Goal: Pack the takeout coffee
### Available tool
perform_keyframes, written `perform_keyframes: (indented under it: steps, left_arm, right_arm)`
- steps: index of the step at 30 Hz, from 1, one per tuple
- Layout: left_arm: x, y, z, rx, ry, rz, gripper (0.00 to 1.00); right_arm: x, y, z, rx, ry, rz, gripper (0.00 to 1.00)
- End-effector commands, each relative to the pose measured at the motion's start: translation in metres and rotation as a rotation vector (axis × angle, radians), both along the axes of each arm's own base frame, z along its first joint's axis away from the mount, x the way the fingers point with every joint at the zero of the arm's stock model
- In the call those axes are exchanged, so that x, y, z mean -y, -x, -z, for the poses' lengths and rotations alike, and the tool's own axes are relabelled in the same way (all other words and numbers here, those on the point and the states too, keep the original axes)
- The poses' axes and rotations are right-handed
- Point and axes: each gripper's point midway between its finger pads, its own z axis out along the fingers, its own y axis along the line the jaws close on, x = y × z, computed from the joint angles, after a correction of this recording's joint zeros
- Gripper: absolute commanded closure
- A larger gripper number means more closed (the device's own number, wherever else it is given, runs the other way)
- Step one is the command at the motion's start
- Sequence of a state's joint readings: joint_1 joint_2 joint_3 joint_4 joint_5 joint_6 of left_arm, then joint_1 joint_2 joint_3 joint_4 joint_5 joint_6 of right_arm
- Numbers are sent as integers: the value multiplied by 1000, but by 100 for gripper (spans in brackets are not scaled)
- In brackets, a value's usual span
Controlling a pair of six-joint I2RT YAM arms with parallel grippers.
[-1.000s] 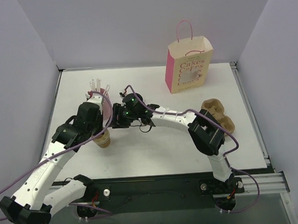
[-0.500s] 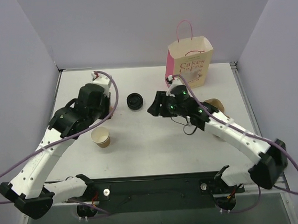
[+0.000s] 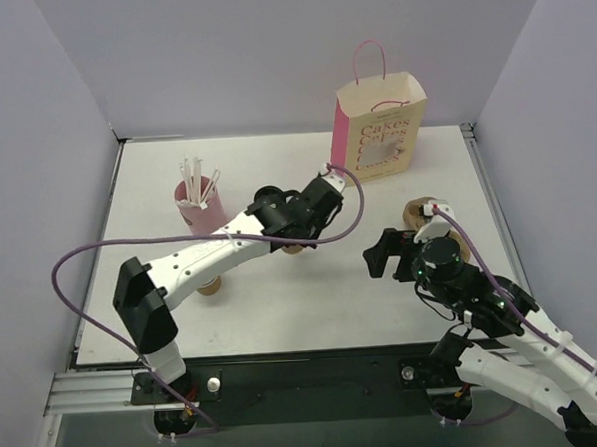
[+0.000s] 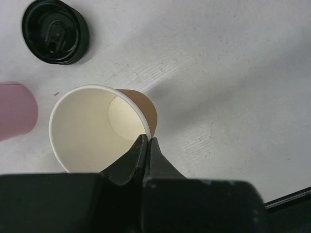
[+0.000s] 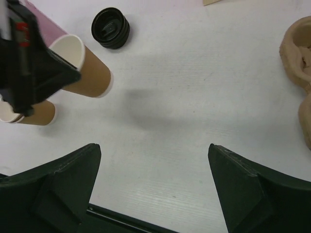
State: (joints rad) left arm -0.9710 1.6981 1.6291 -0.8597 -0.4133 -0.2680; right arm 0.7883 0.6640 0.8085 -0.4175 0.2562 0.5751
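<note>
The takeout coffee's cups are in view; both cups that show are lidless. My left gripper (image 4: pixel 147 140) (image 3: pixel 301 229) is shut on the rim of a brown paper cup (image 4: pixel 92 126) (image 5: pixel 82 68) with a white inside, held tilted above the table's middle. A loose black lid (image 4: pixel 55 31) (image 5: pixel 111 27) lies beyond it. My right gripper (image 5: pixel 154 148) (image 3: pixel 384 257) hangs open and empty to the right of the held cup, well apart from it.
A second lidless brown cup (image 3: pixel 210 285) (image 5: pixel 29 114) stands near the left arm. A pink cup of white straws (image 3: pixel 199 201) is at the back left. The pink paper bag (image 3: pixel 379 129) stands at the back. A cardboard cup carrier (image 5: pixel 297 58) (image 3: pixel 428 211) lies right.
The left arm has swung from the left side to the table's middle, shut on a cup's rim. The right arm has drawn back to the near right and its jaws have opened wide.
</note>
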Motion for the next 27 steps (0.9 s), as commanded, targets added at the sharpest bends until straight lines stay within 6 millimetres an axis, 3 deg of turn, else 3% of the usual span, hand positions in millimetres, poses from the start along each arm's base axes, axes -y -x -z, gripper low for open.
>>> perform_keyframes:
  steps: [1,6,11,14,15,18,23,27]
  left_arm:
    - [47,-8,0,15,80,18,100]
    - [75,2,34,-48,52,61,100]
    - [79,9,57,-95,37,65,99]
    - [79,12,60,-107,45,69,86]
    - [80,14,57,-110,57,80,77]
    - [80,14,45,-92,75,90,67]
    - [69,8,16,-40,74,65,60]
    - [44,-17,-14,54,62,-8,57]
  right_arm:
    - [27,7,-5,37,13,84,1]
    - [31,12,-7,35,5,87,1]
    - [27,15,-6,21,6,65,1]
    - [25,15,-6,15,4,60,1]
    - [24,15,-4,11,2,57,1]
    - [22,15,-4,3,2,51,1]
    - [17,16,-5,-6,-1,31,1]
    - [13,17,-8,-3,-6,18,1]
